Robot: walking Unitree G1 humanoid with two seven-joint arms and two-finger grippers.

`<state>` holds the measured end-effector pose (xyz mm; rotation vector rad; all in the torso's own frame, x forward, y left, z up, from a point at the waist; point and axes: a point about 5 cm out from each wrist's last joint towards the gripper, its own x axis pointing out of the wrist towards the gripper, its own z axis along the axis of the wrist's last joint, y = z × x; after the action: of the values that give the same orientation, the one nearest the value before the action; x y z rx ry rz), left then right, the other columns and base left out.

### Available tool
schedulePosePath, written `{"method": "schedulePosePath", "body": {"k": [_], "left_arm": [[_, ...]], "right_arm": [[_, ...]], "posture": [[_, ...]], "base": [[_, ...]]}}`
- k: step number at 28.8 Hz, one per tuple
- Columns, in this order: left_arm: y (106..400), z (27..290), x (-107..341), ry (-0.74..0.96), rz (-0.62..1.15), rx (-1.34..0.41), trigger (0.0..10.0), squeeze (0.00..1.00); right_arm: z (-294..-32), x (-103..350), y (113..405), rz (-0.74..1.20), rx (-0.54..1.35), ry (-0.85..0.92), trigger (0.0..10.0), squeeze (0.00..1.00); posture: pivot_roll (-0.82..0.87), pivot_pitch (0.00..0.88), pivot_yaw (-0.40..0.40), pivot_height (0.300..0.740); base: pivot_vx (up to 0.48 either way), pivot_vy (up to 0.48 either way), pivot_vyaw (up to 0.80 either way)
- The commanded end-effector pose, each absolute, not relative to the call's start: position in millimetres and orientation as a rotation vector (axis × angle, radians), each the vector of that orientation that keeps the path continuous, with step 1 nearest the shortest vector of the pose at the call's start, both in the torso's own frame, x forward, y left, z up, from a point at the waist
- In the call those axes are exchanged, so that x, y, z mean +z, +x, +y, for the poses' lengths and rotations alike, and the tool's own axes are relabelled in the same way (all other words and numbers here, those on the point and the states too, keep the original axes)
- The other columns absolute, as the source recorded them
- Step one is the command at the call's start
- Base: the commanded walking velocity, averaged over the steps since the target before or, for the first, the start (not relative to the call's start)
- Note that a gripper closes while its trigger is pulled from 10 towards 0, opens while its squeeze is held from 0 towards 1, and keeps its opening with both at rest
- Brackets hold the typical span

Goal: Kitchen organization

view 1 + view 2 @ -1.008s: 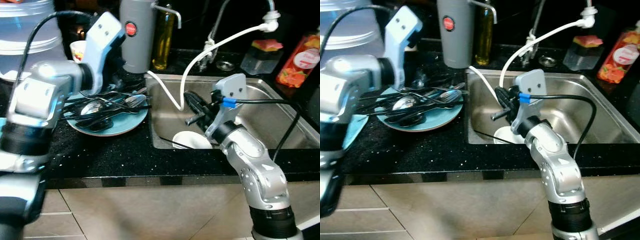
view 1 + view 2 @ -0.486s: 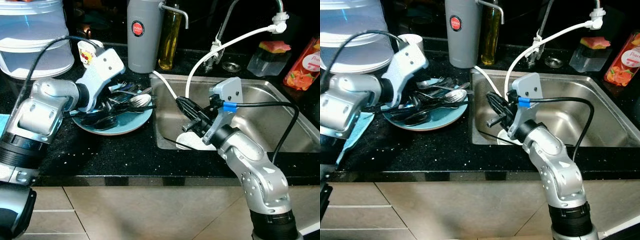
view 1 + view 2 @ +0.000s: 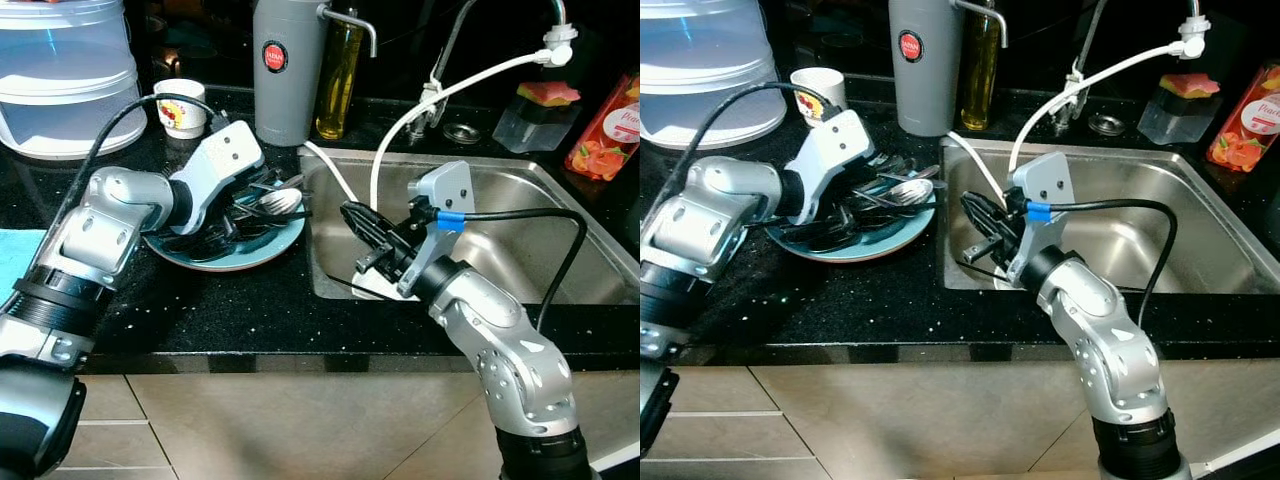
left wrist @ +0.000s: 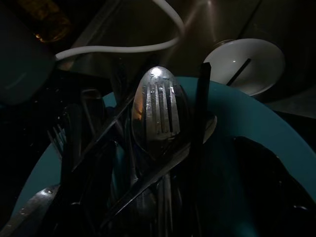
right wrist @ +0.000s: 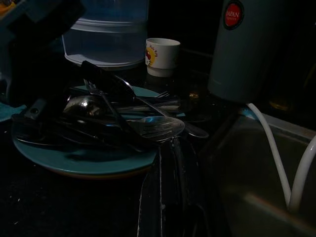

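Left gripper [image 3: 862, 187] has dropped into the cutlery [image 3: 262, 203] on the plate [image 3: 275, 243]; its grip is hidden; right gripper [image 3: 358, 222] nears, fingers together, empty.

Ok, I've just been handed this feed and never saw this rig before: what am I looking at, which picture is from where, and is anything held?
This is a humanoid robot with two silver arms, each ending in two long black fingers. The two wide pictures come from its head cameras, looking down at a black counter and a steel sink. The two dark pictures come from cameras on its wrists.

On the counter is a teal plate piled with forks and spoons; behind it stand a small cup, a grey flask and a clear lidded tub. A white dish lies in the sink.

The left gripper is down among the cutlery; whether it holds anything cannot be told. The right gripper hangs over the sink's near corner, fingers together, nothing visibly held.
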<state>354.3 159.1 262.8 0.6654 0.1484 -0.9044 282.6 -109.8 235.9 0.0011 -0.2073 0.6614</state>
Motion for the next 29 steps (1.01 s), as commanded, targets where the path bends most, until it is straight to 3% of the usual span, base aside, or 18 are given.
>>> {"method": "schedulePosePath", "body": {"k": [1, 12, 13, 17, 18, 21, 23, 29], "left_arm": [[353.9, 151.7, 252.3, 0.663, 0.168, -0.940, 10.0, 0.00], [363.3, 152.5, 240.6, 0.679, 0.177, -0.846, 10.0, 0.00], [363.5, 153.0, 240.4, 0.678, 0.177, -0.842, 9.5, 0.00], [364.5, 153.5, 242.0, 0.672, 0.168, -0.830, 10.0, 0.00], [365.1, 153.8, 242.6, 0.662, 0.169, -0.827, 9.5, 0.00], [365.7, 154.0, 243.2, 0.657, 0.165, -0.823, 9.2, 0.00], [365.3, 151.0, 257.1, 0.580, 0.083, -0.839, 10.0, 0.00], [361.9, 146.3, 285.4, 0.451, -0.071, -0.870, 10.0, 0.00]], "right_arm": [[-108.5, 234.8, 278.7, -0.199, 0.679, 0.008, 10.0, 0.00], [-108.0, 233.3, 280.1, -0.196, 0.670, 0.017, 10.0, 0.00], [-107.9, 233.4, 280.2, -0.196, 0.669, 0.017, 10.0, 0.00], [-107.7, 234.4, 280.4, -0.201, 0.667, 0.023, 10.0, 0.00], [-107.9, 234.3, 280.5, -0.201, 0.667, 0.022, 10.0, 0.00], [-108.0, 234.3, 280.7, -0.201, 0.667, 0.021, 10.0, 0.00], [-108.6, 236.3, 281.8, -0.212, 0.657, 0.026, 10.0, 0.00], [-112.5, 240.4, 285.9, -0.239, 0.603, 0.042, 10.0, 0.00]], "posture": [[0.16, 0.000, -0.082, 0.740], [0.17, 0.000, -0.090, 0.740], [0.16, 0.000, -0.090, 0.740], [0.16, 0.000, -0.092, 0.740], [0.16, 0.000, -0.092, 0.740], [0.17, 0.000, -0.093, 0.740], [0.17, 0.000, -0.092, 0.740], [0.17, 0.000, -0.092, 0.740]], "base": [[0.000, 0.000, 0.00], [0.000, 0.000, 0.00], [0.000, 0.000, 0.00], [0.000, 0.000, 0.00], [0.000, 0.000, 0.00], [0.000, 0.000, 0.00], [0.000, 0.000, 0.00], [0.000, 0.000, 0.00]]}}
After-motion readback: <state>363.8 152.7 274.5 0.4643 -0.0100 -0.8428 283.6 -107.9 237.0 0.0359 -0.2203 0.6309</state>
